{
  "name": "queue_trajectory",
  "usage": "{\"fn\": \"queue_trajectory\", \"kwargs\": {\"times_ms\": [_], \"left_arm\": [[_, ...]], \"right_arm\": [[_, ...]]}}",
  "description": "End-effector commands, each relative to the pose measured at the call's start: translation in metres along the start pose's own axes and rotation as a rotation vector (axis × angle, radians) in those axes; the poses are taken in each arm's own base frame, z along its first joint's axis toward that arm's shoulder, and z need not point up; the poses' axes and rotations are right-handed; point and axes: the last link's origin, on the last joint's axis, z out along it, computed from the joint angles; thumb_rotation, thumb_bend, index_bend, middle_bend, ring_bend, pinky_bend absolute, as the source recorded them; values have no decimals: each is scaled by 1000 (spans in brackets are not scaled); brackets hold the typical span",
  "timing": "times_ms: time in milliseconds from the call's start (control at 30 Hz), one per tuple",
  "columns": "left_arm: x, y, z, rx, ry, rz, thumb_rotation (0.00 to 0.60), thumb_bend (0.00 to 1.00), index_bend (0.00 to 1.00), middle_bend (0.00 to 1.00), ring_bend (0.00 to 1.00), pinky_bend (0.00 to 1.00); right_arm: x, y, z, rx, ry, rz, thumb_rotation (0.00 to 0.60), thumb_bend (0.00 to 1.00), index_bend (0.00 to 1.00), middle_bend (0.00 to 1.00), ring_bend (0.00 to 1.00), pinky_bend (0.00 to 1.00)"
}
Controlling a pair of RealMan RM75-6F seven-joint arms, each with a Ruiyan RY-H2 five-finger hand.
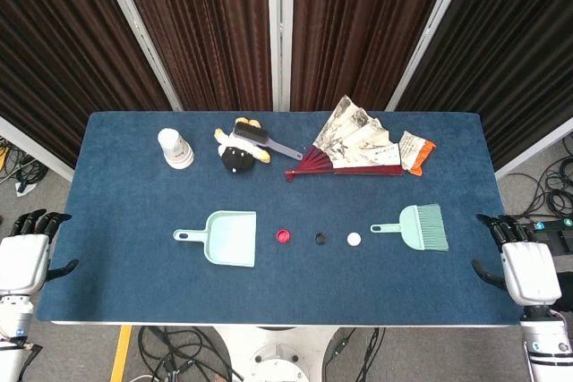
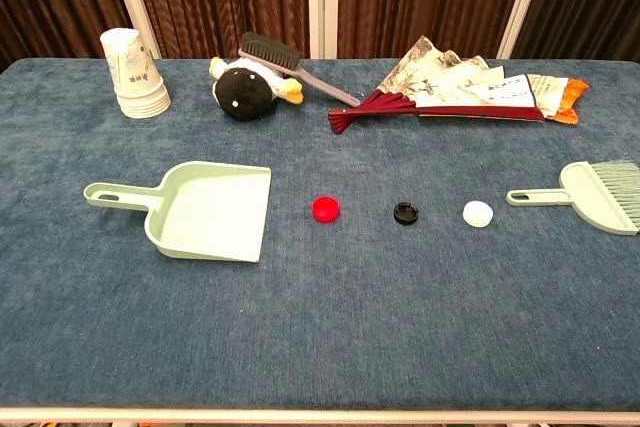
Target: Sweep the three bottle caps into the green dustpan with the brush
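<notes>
A blue cloth-covered counter seen from above and from the front, with dark curtains behind it. The green dustpan lies left of centre, its handle pointing left and its open mouth facing right. Just right of the mouth, three bottle caps sit in a row, apart from one another: a red cap nearest the dustpan, then a black cap, then a white cap. Right of the white cap lies the green brush, handle pointing left toward the caps and bristles toward the right edge.

Along the back of the counter, from left to right: a stack of paper cups, a black and white plush toy with a dark-bristled brush resting across it, an opened paper fan with dark red ribs, and a snack packet with an orange end touching the fan.

The left hand hangs off the counter's left edge, empty, its dark fingers spread apart. The right hand hangs off the right edge, also empty with fingers apart, near the brush but not touching it. Both hands show only in the head view. Cables lie on the floor around the counter.
</notes>
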Motion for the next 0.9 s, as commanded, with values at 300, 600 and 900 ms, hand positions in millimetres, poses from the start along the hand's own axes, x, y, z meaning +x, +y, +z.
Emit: {"fn": "queue_trajectory", "kwargs": {"times_ms": [300, 600, 900], "left_arm": [[1, 3, 5, -9, 3, 2, 600, 55, 246, 243, 141, 163], [5, 11, 18, -63, 1, 4, 600, 54, 246, 243, 141, 162], [5, 32, 31, -144, -27, -36, 600, 54, 246, 243, 141, 163]], "right_arm": [[-2, -4, 5, 25, -14, 20, 600, 120, 187, 271, 171, 303], [-8, -25, 40, 144, -92, -17, 600, 142, 266, 309, 171, 302], [-51, -61, 111, 263, -271, -149, 600, 143, 301, 320, 170, 299]]}}
